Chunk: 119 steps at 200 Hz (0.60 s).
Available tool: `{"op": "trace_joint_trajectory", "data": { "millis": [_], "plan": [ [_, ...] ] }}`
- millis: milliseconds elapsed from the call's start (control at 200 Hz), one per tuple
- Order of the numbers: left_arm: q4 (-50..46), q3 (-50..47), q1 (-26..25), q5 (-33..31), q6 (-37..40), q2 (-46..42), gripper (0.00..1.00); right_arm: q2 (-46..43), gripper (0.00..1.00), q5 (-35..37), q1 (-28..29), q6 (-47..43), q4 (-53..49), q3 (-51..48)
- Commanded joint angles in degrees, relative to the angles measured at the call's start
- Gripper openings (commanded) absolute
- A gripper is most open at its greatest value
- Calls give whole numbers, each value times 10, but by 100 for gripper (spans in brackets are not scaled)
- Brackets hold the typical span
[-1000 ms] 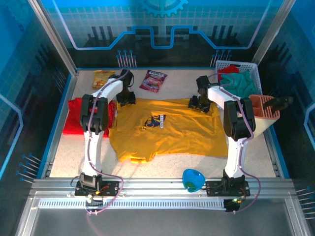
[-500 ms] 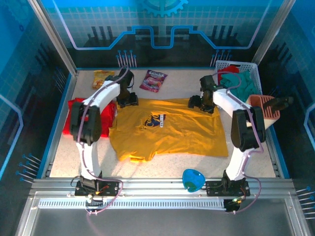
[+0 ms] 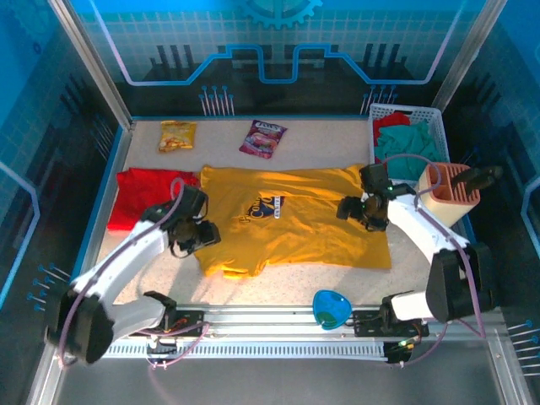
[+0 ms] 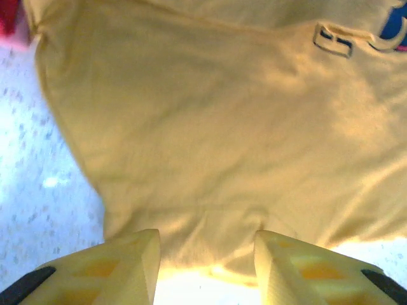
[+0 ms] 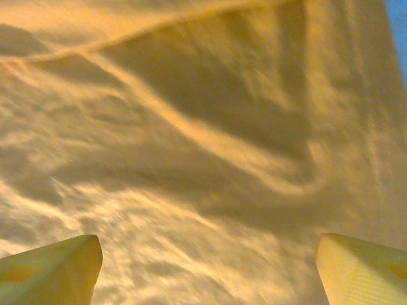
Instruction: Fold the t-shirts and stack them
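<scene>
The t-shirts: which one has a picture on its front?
The yellow t-shirt, spread out mid-table, has a small dark print. The red t-shirt beside it is plain.

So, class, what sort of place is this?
Probably a robot lab cell: left arm and right arm bolted to a rail, blue panels walling the table, a yellow t-shirt laid out.

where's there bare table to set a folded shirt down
Bare table runs along the far edge between the purple snack packet and the white basket. A narrower strip lies between the yellow t-shirt's near hem and the blue dish. Crowded: the left, with the red t-shirt and the left arm; the right, with the rack and right arm.
</scene>
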Motion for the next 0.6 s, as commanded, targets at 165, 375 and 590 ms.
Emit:
{"op": "trace_joint_trajectory", "data": {
  "millis": [165,375,590],
  "plan": [
    [-72,-84,-54,11,-183,-140,43,-121,75,40,-55,80,-80,-115],
    [-11,-109,-200,-31,-275,-114,44,-130,81,-8,-112,77,-58,-168],
    [101,-116,-311,-73,-335,2,44,-115,73,-23,-139,82,-27,-191]
  ]
}}
